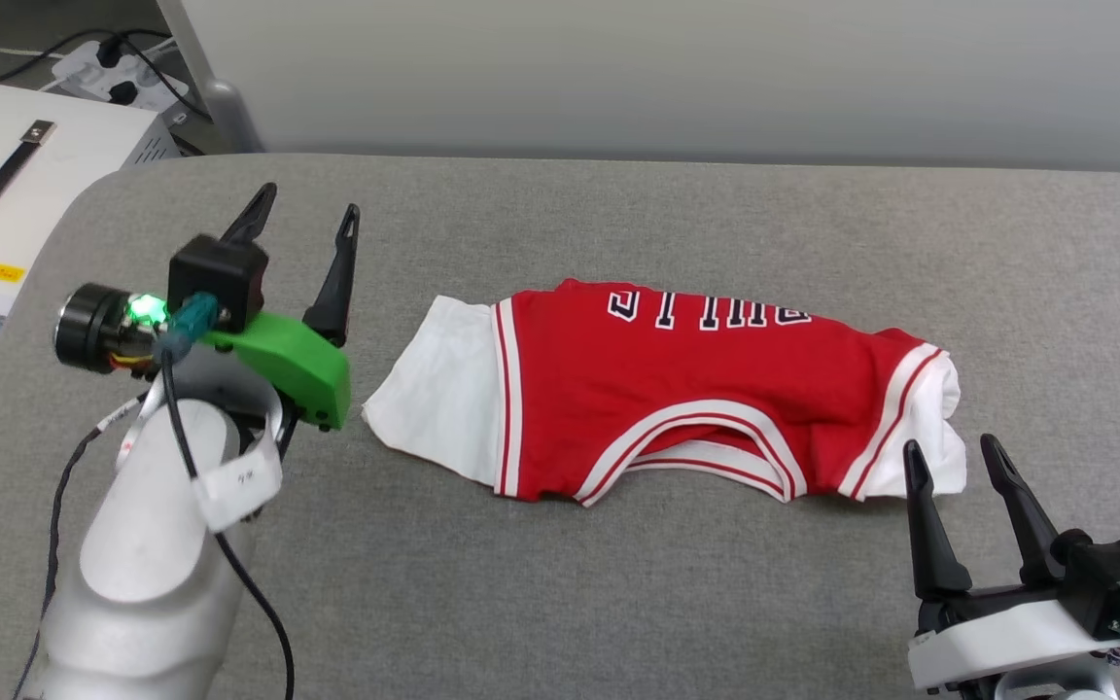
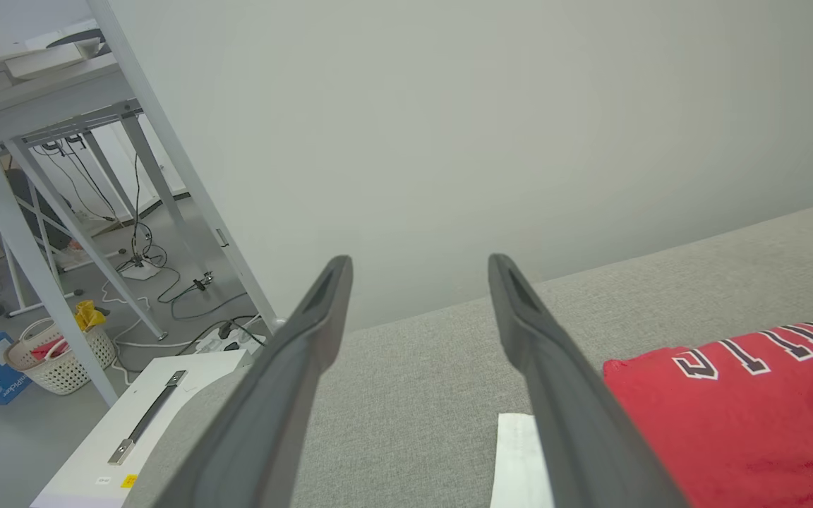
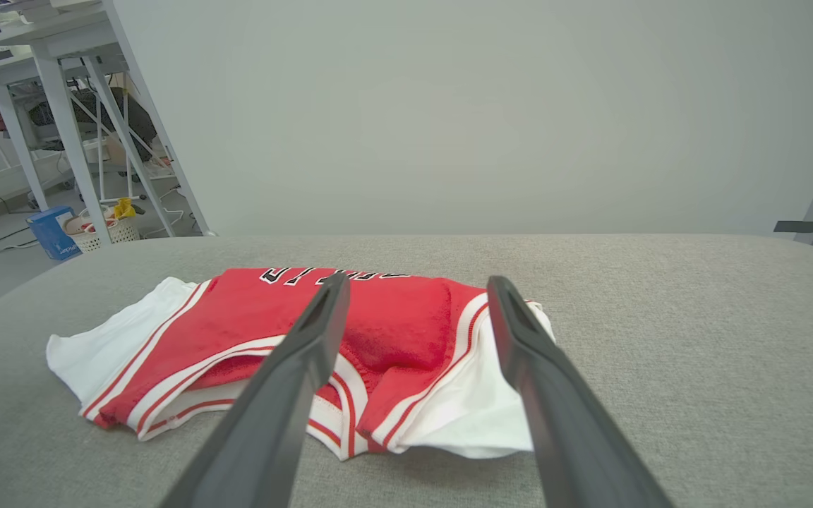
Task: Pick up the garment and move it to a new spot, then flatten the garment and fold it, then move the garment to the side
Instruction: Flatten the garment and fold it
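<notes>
The garment (image 1: 677, 389) is a red jersey with white sleeves and striped trim, lying folded in half on the grey table (image 1: 618, 583), collar toward me and black lettering along its far edge. It also lies in the left wrist view, garment (image 2: 745, 416), and in the right wrist view, garment (image 3: 378, 331). My left gripper (image 1: 312, 209) hovers open to the left of the white sleeve, holding nothing. My right gripper (image 1: 954, 452) stands open just in front of the jersey's right sleeve, apart from the cloth. Both pairs of fingers are empty.
A white box with a black handle (image 1: 6, 185) sits off the table's left rear corner, beside a power strip and cables (image 1: 122, 68). A pale wall (image 1: 677, 68) rises behind the table. A white desk frame (image 2: 46, 212) and a basket (image 2: 61, 353) stand on the floor at left.
</notes>
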Available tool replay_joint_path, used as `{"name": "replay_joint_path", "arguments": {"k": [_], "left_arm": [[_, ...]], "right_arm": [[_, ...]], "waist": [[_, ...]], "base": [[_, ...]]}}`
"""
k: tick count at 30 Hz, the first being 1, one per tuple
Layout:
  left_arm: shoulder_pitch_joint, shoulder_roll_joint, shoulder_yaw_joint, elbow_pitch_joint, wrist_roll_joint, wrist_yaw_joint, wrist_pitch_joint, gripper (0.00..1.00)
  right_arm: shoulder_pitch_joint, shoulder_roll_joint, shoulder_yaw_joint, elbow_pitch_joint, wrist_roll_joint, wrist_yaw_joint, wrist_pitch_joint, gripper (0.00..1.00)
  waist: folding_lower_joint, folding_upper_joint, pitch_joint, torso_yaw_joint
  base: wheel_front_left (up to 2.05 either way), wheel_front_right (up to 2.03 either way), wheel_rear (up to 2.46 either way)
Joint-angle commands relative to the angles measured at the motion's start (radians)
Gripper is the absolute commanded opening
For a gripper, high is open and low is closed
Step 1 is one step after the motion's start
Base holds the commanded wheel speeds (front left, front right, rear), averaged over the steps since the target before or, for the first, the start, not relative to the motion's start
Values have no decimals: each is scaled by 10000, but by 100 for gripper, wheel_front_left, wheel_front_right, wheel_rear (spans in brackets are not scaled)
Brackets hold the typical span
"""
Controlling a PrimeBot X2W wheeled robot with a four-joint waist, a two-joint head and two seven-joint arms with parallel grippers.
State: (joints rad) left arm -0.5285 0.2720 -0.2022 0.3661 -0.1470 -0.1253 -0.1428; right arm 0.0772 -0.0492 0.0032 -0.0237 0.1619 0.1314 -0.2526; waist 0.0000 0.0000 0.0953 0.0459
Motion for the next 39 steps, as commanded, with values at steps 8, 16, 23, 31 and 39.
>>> {"name": "replay_joint_path", "arguments": {"k": [8,16,23,31,39], "left_arm": [[-2525,1793,-3445,784,-3620,-51,5251,100],[-3355,2928,-5608,836,-5922,-52,7893,100],[-3458,3179,-6577,1624,-6990,-53,8523,100],[-3190,2900,-7582,2393,-7797,-53,8539,34],[-3530,3288,-7974,2422,-8332,-53,7244,0]], "right_arm": [[-517,-10,0,-116,-64,-7,-92,100],[-890,-10,44,-179,-54,-7,-92,100],[-1200,-10,61,-191,-37,-7,-92,100],[-1354,-10,55,-182,-4,-7,-92,100],[-1338,-10,-11,-125,-53,-7,-92,100]], "waist": [[0,0,892,-382],[0,0,1527,-687],[0,0,2014,-943],[0,0,2278,-1031],[0,0,2086,-902]], "base": [[0,0,0],[0,0,0],[0,0,0],[0,0,0],[0,0,0]]}}
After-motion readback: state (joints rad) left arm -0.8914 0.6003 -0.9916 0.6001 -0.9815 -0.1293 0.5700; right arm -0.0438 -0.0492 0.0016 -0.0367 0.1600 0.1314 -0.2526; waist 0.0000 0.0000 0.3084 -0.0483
